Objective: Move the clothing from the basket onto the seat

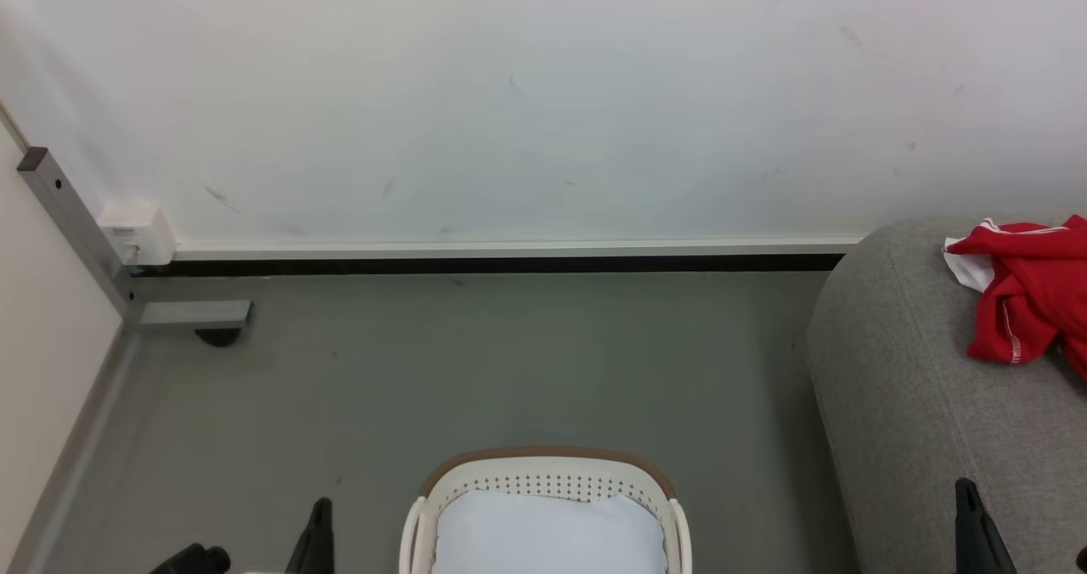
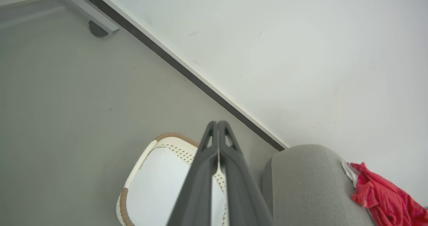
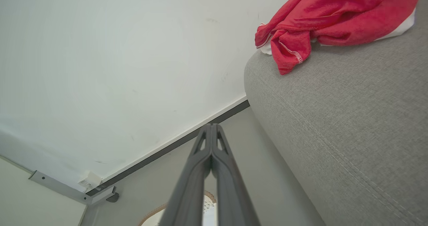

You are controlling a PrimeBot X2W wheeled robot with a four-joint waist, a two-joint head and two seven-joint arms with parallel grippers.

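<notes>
— Grippers first: how do the right gripper (image 3: 211, 125) and the left gripper (image 2: 217, 123) stand?
— Both have their long dark fingers pinched closed, empty. Bright red soft sports clothing with white trim (image 1: 1027, 302) lies bunched on the large grey woven-fabric seat (image 1: 900, 404), at 1 o'clock from the right gripper (the nearer arm), long axis roughly 10 to 4.
— And the oval white perforated plastic basket (image 1: 548, 457)?
— Between the grippers, at 6 o'clock in the head view, showing pale lining cloth (image 1: 548, 531); bare grey floor (image 1: 543, 370) around it leaves room.
</notes>
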